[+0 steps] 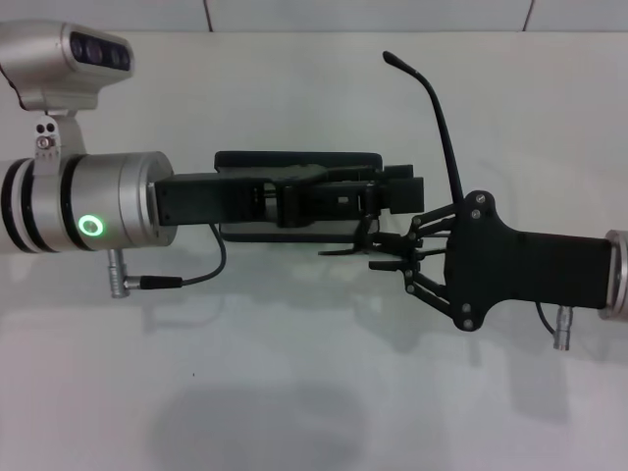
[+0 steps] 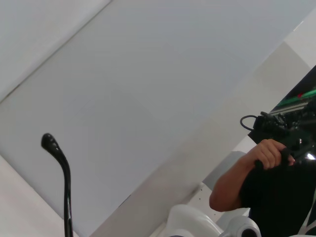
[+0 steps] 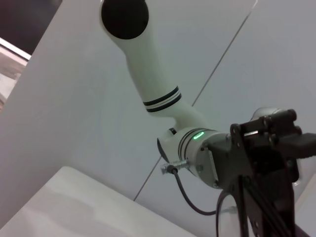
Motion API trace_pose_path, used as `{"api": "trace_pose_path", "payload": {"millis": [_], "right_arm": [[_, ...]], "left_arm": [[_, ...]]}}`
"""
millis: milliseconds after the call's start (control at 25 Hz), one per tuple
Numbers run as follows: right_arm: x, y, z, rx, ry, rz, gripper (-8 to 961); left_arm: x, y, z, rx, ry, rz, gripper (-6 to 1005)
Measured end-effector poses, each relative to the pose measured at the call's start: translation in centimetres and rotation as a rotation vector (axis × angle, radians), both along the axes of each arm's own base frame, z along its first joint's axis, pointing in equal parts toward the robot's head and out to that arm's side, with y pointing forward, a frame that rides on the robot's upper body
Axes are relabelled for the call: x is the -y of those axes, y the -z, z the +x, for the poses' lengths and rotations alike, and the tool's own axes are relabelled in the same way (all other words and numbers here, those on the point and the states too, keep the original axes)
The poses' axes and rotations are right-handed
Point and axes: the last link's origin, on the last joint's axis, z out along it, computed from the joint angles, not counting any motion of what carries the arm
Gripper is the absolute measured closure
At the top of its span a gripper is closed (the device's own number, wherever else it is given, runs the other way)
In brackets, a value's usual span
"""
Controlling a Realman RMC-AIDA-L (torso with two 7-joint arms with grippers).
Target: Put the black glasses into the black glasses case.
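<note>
- Resting flat mid-worktop [image 1: 294, 373], the black glasses case [image 1: 294, 162] shows only dark rounded edges beneath the left end effector [image 1: 397, 191], grip unclear.
- The right end effector [image 1: 378, 250] pinches the black glasses [image 1: 444, 128], one slim temple rising.

Black glasses case [image 1: 294, 162]; black glasses [image 1: 437, 118]; white table [image 1: 294, 392]; L arm silver w/ green ring.

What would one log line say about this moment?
left gripper: over black glasses case | right gripper: holds black glasses, one temple arm up | glasses not in case
</note>
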Motion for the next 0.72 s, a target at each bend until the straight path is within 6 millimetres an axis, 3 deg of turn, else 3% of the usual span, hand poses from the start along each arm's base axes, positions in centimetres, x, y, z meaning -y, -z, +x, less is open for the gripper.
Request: {"api": "trace_pose_path", "payload": {"millis": [240, 480, 720], "right_arm": [[0.6, -0.4, 0.6, -0.02, -0.015, 0.022, 839], [2.9, -3.0, 1.1, -0.152, -0.097, -0.022, 839], [4.8, -4.0, 1.2, -0.233, -0.194, -0.058, 839]], "left_arm": [[-0.2, -0.1, -0.1, -0.003, -0.006, 0.008, 158], [-1.0, -1.1, -0.9, 0.008, -0.056, 0.076, 158], [-1.8, -0.2, -1.5, -0.039, -0.113, 0.125, 159]]}}
